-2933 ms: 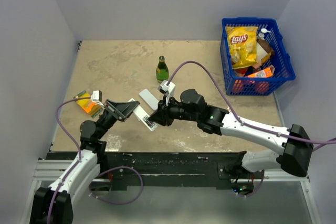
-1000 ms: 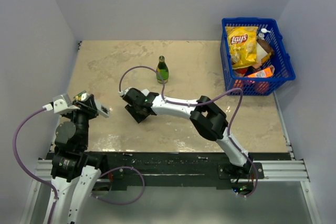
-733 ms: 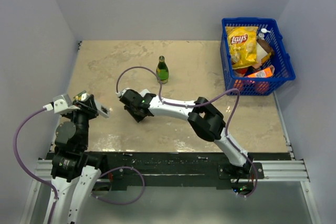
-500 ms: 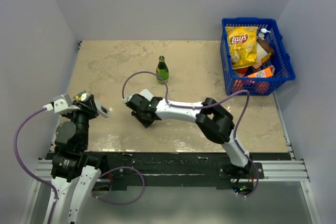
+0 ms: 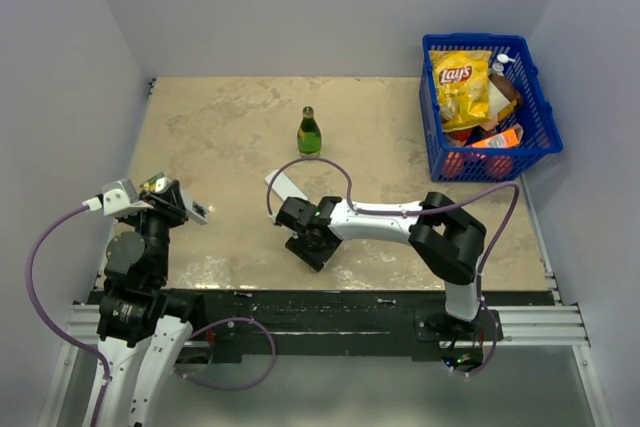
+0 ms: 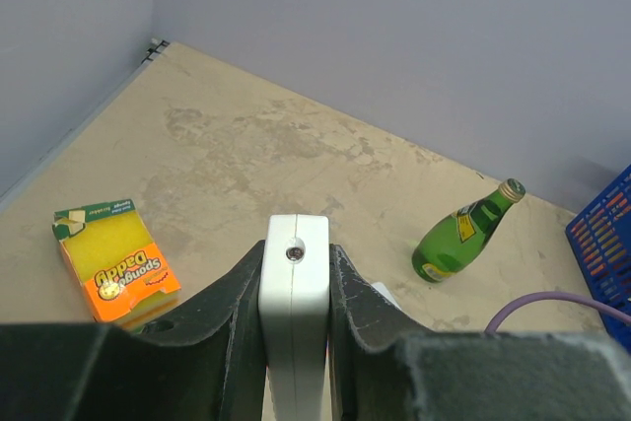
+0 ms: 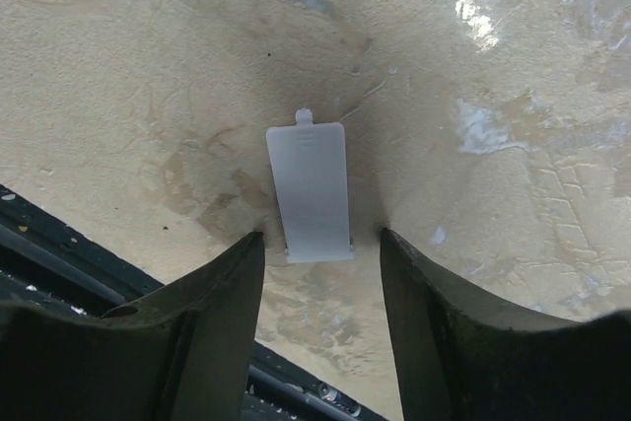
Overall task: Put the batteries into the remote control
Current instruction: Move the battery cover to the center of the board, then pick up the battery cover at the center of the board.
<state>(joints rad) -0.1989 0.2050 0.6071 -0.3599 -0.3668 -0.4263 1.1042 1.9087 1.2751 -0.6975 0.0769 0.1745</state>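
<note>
Since the earlier top views the right gripper (image 5: 313, 247) has swung right and nearer, uncovering a white bar (image 5: 283, 186) on the table (image 5: 220, 127); the left arm has held its place over the last second. From the left: a sponge box (image 6: 116, 261) lies by the left wall. The left gripper (image 6: 296, 255), raised beside it, is clamped on the remote control (image 6: 293, 322) (end face outward), whose long axis runs across the fingers. Near mid-table, the right gripper's jaws stand apart astride a flat battery cover (image 7: 310, 189), apparently touching neither. The batteries are not found in any view. Judged step: handling the cover. Next, the jaws must close squarely on its thin long edges. A green bottle (image 5: 309, 134) and a blue basket (image 5: 478, 40) stand farther off.
</note>
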